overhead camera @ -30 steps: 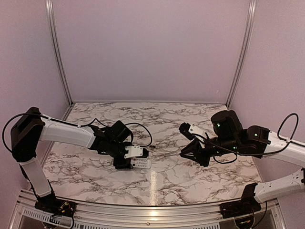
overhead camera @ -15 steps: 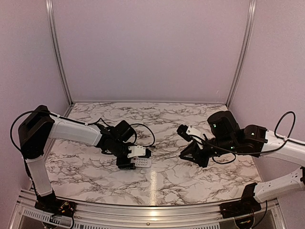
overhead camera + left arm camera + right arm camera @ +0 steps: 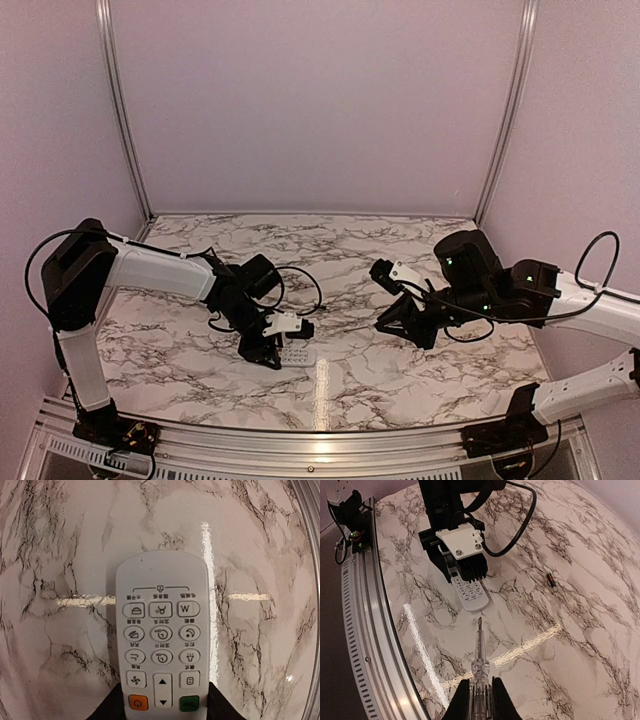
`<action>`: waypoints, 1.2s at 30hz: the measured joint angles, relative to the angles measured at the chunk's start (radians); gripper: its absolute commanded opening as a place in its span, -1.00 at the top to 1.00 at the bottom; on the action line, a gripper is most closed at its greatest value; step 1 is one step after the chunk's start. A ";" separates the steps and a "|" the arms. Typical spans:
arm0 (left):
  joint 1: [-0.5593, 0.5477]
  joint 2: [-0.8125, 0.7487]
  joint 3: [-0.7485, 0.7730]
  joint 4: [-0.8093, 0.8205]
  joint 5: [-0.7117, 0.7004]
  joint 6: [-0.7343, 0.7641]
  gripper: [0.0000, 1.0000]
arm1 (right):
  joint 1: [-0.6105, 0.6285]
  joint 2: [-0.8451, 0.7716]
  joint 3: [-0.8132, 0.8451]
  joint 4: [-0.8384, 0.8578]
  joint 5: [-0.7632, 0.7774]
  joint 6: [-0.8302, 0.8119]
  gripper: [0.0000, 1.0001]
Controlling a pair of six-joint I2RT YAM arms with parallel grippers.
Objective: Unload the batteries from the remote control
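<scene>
Marble table (image 3: 400, 250): remote control (image 3: 160, 630) (battery (image 3: 551, 579), seemingly).

The remote control (image 3: 161, 630) has one readable letter, "W", on the top row's right button (image 3: 185, 609). Below that button, the middle key (image 3: 162, 690) bears up and down arrows and the orange button (image 3: 138, 703) a power sign. The captions above each button are too small to read.

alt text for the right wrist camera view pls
The right pincer holds a thin pointed tool aimed at a white remote control lying buttons-up on the marble table, with the left pincer straddling its far end. One small dark battery lies loose at the picture's right.
</scene>
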State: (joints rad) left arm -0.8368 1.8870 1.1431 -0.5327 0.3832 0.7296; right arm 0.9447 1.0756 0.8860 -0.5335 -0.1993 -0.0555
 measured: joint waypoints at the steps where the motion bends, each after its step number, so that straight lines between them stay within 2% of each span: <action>1: 0.000 0.000 0.000 -0.008 0.016 -0.009 0.50 | 0.000 0.000 0.000 0.000 0.000 0.000 1.00; 5: 0.002 0.000 0.000 -0.035 0.113 -0.090 0.53 | 0.000 0.000 0.000 0.003 0.004 0.008 1.00; 9: 0.010 -0.015 -0.009 -0.004 0.214 -0.212 0.45 | 0.000 0.000 0.000 0.022 0.023 0.038 1.00; 11: 0.014 -0.047 -0.030 0.036 0.259 -0.285 0.55 | 0.000 -0.003 0.000 0.038 0.038 0.061 1.00; 12: 0.015 -0.068 -0.038 0.053 0.285 -0.325 0.79 | 0.000 -0.005 0.000 0.047 0.046 0.072 1.00; 13: 0.016 -0.086 -0.041 0.069 0.309 -0.360 0.88 | 0.000 -0.009 0.000 0.055 0.053 0.085 1.00; 19: 0.017 -0.120 -0.040 0.169 0.405 -0.513 0.97 | 0.000 -0.043 -0.007 0.129 0.087 0.172 1.00; 26: 0.018 -0.116 -0.039 0.299 0.521 -0.818 1.00 | 0.000 -0.142 -0.045 0.200 0.191 0.294 1.00; 30: 0.019 -0.114 -0.054 0.488 0.609 -1.052 1.00 | 0.000 -0.188 -0.044 0.208 0.267 0.378 1.00; 36: 0.021 -0.108 -0.153 0.940 0.709 -1.506 1.00 | 0.000 -0.196 -0.016 0.163 0.336 0.505 1.00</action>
State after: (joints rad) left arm -0.8162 1.7786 0.9901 0.4076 1.0920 -0.7765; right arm 0.9451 0.8795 0.8700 -0.3706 0.1371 0.4492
